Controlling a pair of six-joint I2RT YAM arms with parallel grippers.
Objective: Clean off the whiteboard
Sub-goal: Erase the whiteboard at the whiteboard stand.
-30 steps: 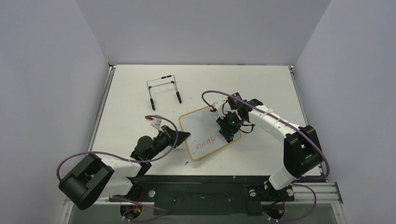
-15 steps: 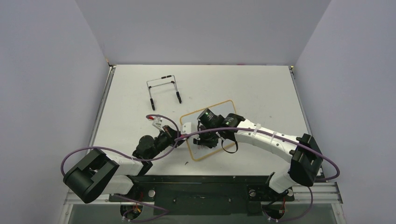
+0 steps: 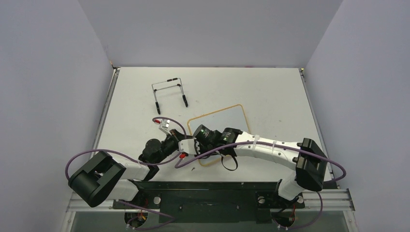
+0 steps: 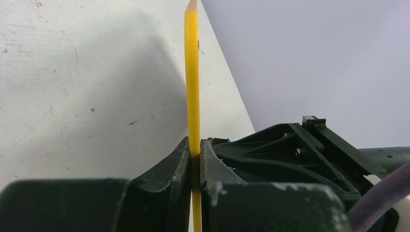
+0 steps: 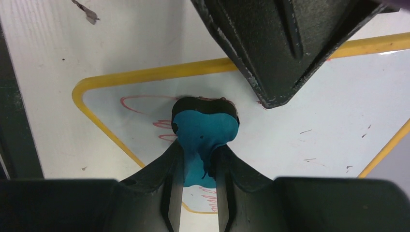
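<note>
Not much else is spotted around here. A black wire easel stand (image 3: 169, 92) is parked on the white table (image 3: 270, 87), well beyond both sets of jaws and clear of them. What gets in the way is the arms themselves: in the top view the near-left part of the whiteboard (image 3: 223, 117) is covered by the two wrists, so only its far-right part is seen there.

The left gripper (image 4: 194, 150) is closed tight on the board's yellow frame, which is seen edge-on as a thin strip running straight out from between the jaws. That edge is lifted off the table.

The right gripper (image 5: 199, 151) is clamped on a teal eraser (image 5: 205, 126), whose fat end is pressed down on the board just ahead of the jaw tips. The left arm's fingers are seen as a big dark wedge right beyond the eraser, laid across the frame. Red scribbles are left just to the left of the eraser and under the jaws, while the surface off to the right of them is wiped white.

The board itself is skewed over the table. Its long edges seem to be run crosswise, with the right end turned away from the arm bases and a rounded corner pointed back at the right jaws.
</note>
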